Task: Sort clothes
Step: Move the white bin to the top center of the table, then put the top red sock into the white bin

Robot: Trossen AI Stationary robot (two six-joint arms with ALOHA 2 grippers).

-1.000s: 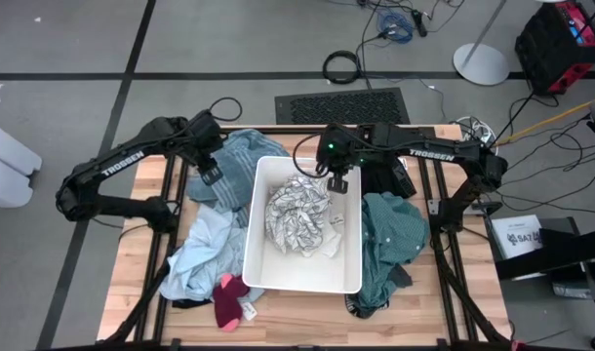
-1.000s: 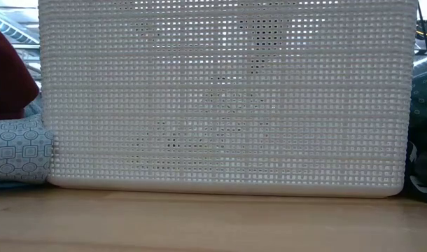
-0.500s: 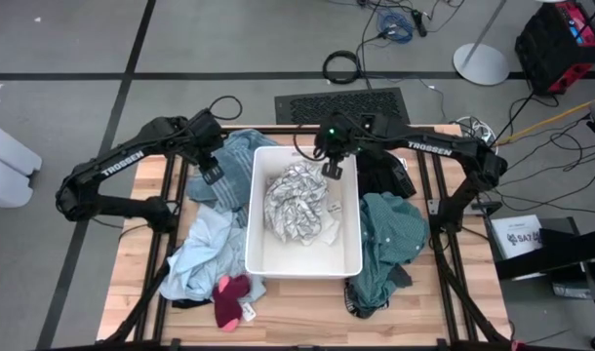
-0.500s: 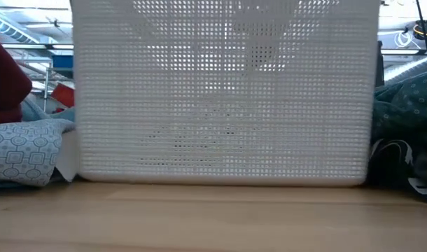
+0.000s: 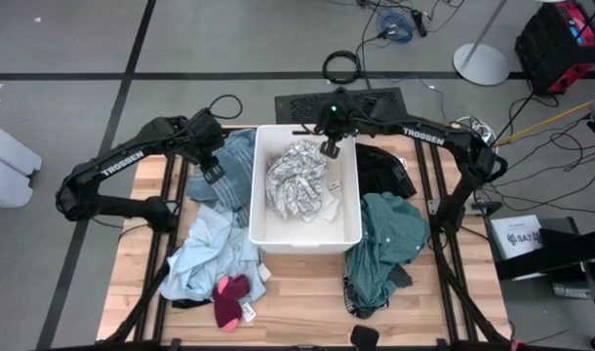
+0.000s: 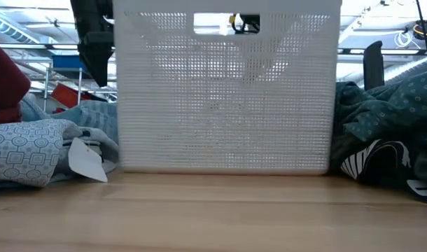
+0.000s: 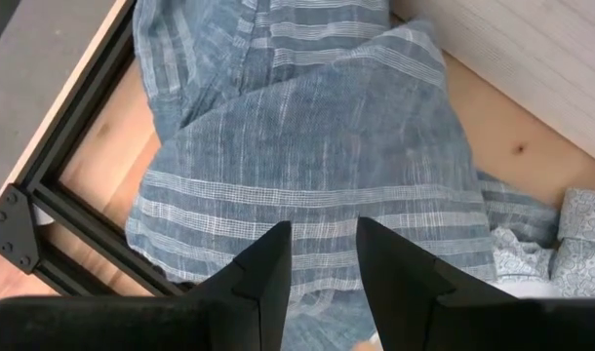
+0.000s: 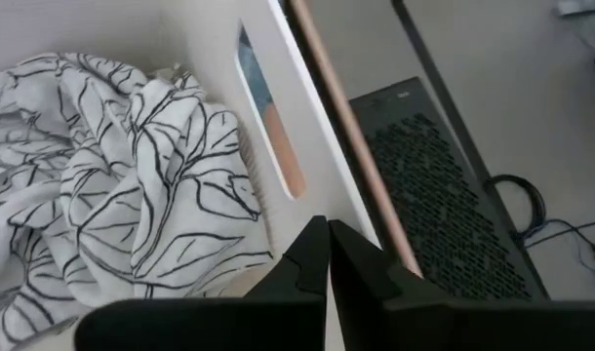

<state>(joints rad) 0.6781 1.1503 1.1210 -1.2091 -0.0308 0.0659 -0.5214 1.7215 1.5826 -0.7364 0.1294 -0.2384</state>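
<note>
Only one garment has been sorted so far, as far as can be judged: a white-grey patterned cloth (image 5: 297,185) lies crumpled inside the bin (image 5: 261,200), toward its far half. The bin stands at the far middle of the tabletop (image 5: 297,292).

The rest of the clothes remain outside the bin. A blue striped shirt (image 5: 234,175) is spread against the bin's left wall, at the far end. A light blue garment (image 5: 205,253) lies beside the bin's near-left corner, and small magenta pieces (image 5: 229,300) lie just in front of that garment. A teal shirt (image 5: 390,234) is heaped to the right of the bin, near its front corner, and a black garment (image 5: 380,175) lies beside the bin's right wall, farther back. Five items are thus judged to be left, so the task is at an early stage.

The right claw (image 5: 329,148) is held over the bin's far edge, above the patterned cloth; its fingers are pressed together and nothing is seen between them. The left claw (image 5: 212,174) hangs over the striped shirt, left of the bin, with its fingers (image 7: 268,283) apart and nothing between them. From that position, the striped shirt is judged the likely next item to be picked up.
</note>
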